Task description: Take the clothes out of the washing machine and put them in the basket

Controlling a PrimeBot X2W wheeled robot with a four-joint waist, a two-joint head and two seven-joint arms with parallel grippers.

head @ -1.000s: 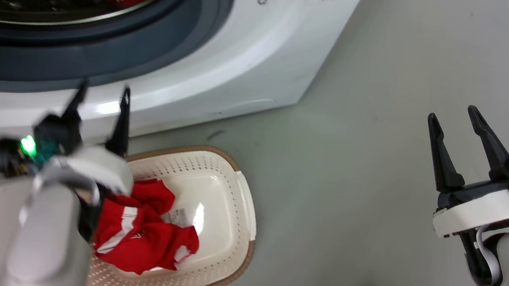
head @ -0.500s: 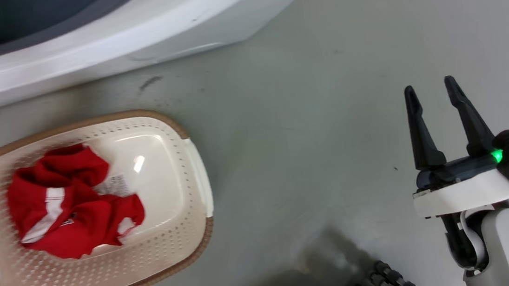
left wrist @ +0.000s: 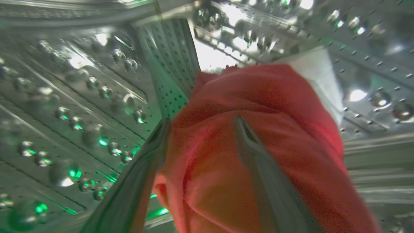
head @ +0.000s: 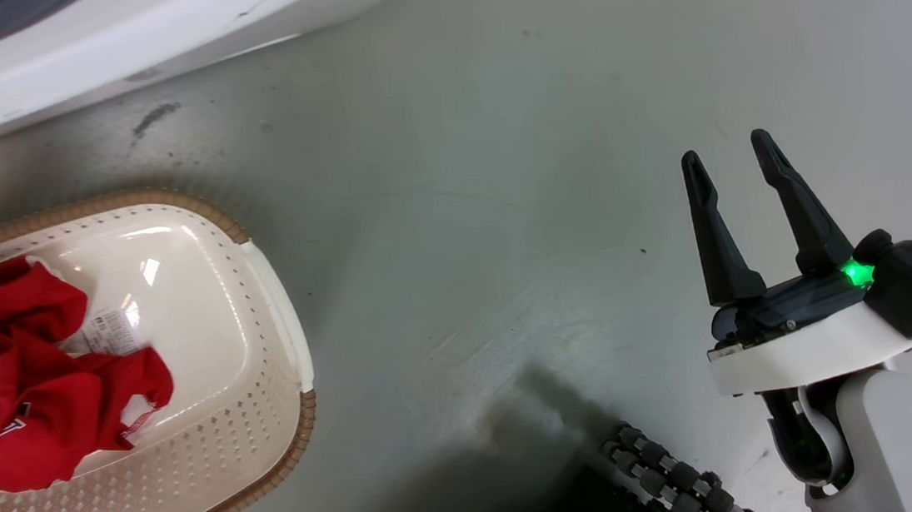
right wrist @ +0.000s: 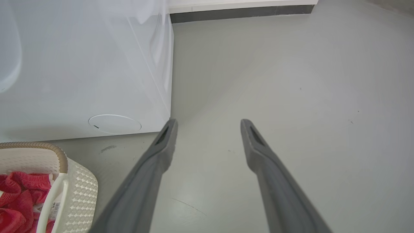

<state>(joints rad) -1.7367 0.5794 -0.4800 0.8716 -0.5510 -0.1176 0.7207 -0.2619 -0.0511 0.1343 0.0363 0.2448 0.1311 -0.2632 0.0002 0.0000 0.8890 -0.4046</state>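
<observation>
- Grey floor [head: 497,160] spreads smooth across the head view, with the white washing machine [head: 109,47] running along the top left edge.
- The basket [head: 215,446] stands on that floor near the machine's front, cut off by the view's left side; its brown rim and one white handle show.
- Red clothes [head: 25,389] with a white stripe lie bunched in the basket's left part, beside a barcode sticker [head: 108,333] on its bare bottom.
- The right gripper [head: 726,148] hangs over bare floor, well apart from the basket, its fingers spread with nothing between them (a green light glows at its base).
- The left gripper [left wrist: 202,121] is inside the perforated steel drum [left wrist: 81,97], fingers apart.
- A red garment [left wrist: 275,97] bulges between and past them, with a white patch at its far edge.
- One finger lies along the fabric's edge and the other crosses its front; the view is blurred, so I cannot tell whether they press on it.
</observation>
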